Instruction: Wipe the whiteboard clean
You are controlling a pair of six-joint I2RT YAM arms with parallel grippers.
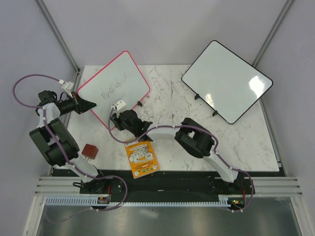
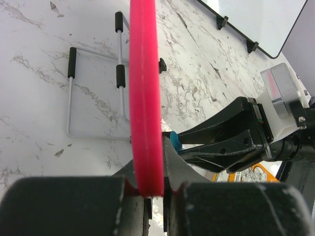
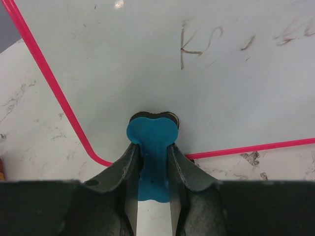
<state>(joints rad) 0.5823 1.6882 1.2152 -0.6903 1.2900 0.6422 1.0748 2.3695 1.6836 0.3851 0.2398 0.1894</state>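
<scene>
1. The white rectangular board with the pink rounded frame (image 1: 115, 83) sits at the back left of the white marble table (image 1: 167, 105), with faint handwriting (image 1: 112, 89) across its face.
2. The left gripper (image 2: 147, 194) is closed narrow on the board's pink left edge.
3. The right gripper (image 3: 151, 164) pinches a small blue eraser (image 3: 150, 130), whose tip touches the board's face close to its near corner.
4. A larger black-framed whiteboard (image 1: 226, 81) stands at the back right, well apart, and an orange leaflet (image 1: 141, 158) lies near the front edge.
</scene>
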